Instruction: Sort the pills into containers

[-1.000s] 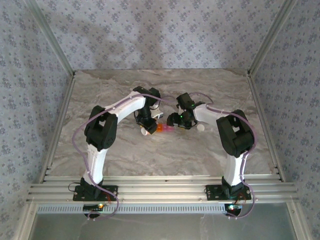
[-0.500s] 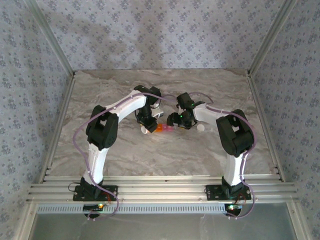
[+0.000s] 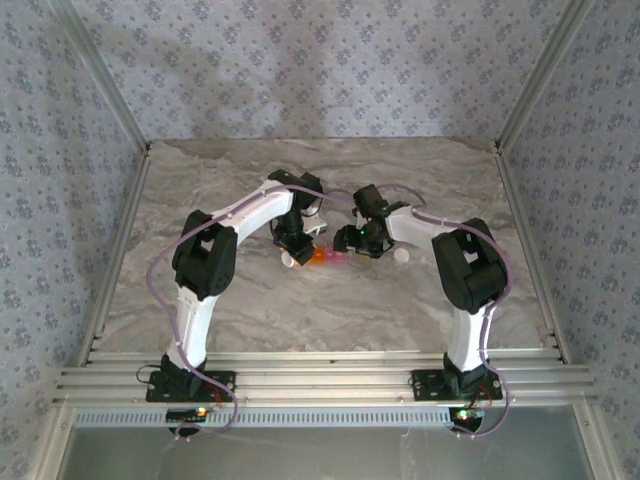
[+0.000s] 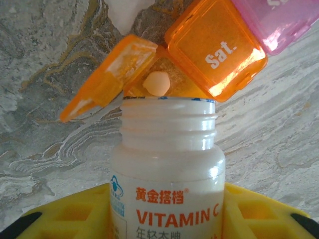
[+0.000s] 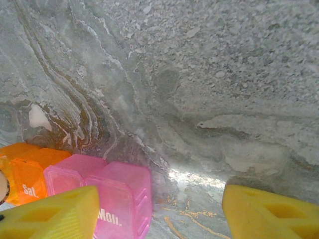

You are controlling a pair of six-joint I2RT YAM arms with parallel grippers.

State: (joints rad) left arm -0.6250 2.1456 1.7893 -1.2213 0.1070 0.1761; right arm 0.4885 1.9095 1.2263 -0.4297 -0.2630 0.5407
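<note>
Presently, item one: the pill organizer strip [image 3: 328,257] is lying on the marble table [image 3: 420,180], between the two grippers. Its orange end compartment [image 4: 149,92] is standing open with its lid [image 4: 104,74] swung out to the side, and one pale round pill [image 4: 156,83] is resting inside. Next along the strip, the orange compartment marked "Sat." [image 4: 217,50] is sitting shut, with pink compartments [image 4: 279,20] following it.

Item two: the left gripper [image 4: 164,221] is clamping an uncapped white vitamin C bottle [image 4: 167,149], with yellow fingers [image 4: 65,219] pressing on both sides. The bottle mouth is pointing at the strip's open compartment, just beside it.

Item three: the right gripper [image 5: 159,214] is hovering at the strip's pink end, jaws standing apart with nothing clamped between them. One finger [image 5: 50,214] is overlapping the pink compartment marked "Mon." [image 5: 124,199], though whether it is touching cannot be told. The other finger is standing well clear of the strip, over bare table.
</note>
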